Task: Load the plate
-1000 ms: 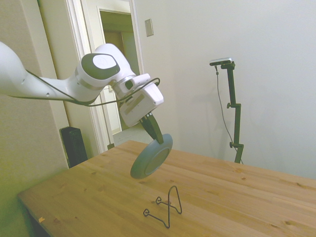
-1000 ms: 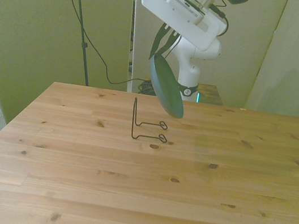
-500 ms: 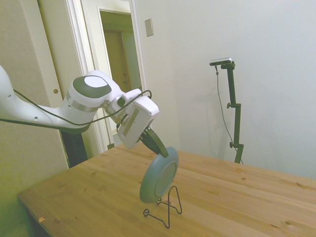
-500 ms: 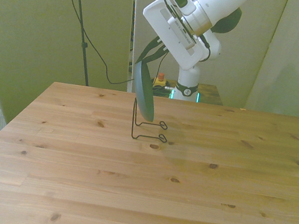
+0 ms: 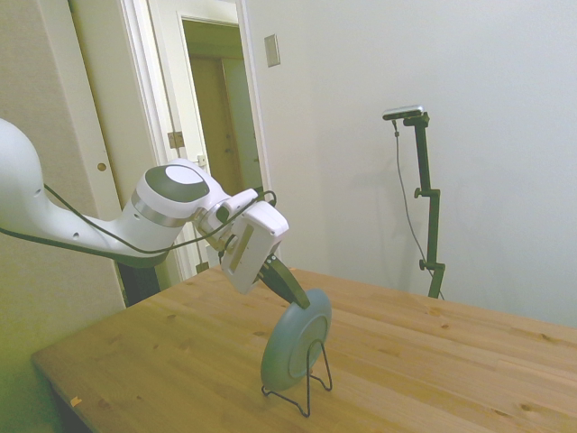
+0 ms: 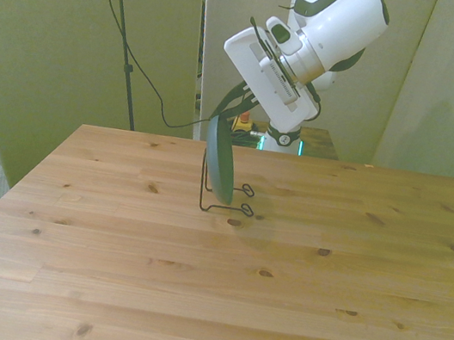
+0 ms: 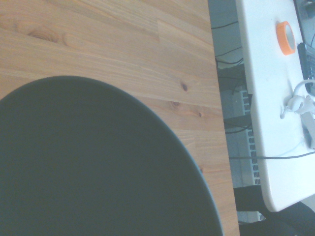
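One teal-grey plate (image 5: 296, 339) stands nearly upright at the black wire stand (image 5: 309, 382) on the wooden table (image 6: 279, 275). The gripper (image 5: 300, 296) is clamped on its upper rim.

You have one round matte teal-grey plate (image 5: 296, 340), one thin black wire stand (image 5: 306, 390), one wooden table (image 6: 276, 292), one white side table (image 7: 268, 98) and one orange tape roll (image 7: 286, 37).

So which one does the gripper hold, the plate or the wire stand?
The plate: the gripper grips its top rim, and it stands on edge. The wire stand sits ungripped on the table.
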Controlling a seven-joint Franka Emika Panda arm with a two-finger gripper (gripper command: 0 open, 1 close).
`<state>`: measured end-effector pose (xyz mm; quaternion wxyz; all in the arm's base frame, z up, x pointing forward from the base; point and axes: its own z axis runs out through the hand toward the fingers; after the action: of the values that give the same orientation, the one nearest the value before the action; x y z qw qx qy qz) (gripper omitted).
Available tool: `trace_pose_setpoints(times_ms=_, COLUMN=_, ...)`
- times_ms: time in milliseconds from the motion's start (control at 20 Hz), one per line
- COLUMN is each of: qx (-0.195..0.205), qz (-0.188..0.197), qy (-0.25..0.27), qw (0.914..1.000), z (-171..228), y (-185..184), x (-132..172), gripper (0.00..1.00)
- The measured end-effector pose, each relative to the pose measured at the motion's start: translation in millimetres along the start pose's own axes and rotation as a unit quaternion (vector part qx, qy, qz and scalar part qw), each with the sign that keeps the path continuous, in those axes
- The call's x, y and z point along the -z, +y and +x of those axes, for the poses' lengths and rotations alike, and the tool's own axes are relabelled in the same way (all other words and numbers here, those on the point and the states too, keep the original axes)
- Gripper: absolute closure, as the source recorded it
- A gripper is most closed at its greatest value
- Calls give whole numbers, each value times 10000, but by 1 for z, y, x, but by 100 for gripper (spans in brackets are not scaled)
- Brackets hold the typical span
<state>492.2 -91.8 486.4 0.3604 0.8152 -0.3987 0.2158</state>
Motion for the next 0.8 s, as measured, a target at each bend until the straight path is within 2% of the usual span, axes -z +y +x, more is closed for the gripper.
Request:
trace_pose_setpoints(times_ms=500, qx=-26, qz=-39, qy=-72, qw=10000, z=0, y=-4, x=-11, gripper=100)
trace_pose_setpoints(times_ms=550, qx=-32, qz=-43, qy=-81, qw=10000, z=-1, y=-3, x=-12, gripper=0)
trace_pose_setpoints(times_ms=800, qx=-43, qz=-3, qy=-119, qw=9999, z=-5, y=7, x=-18, gripper=0)
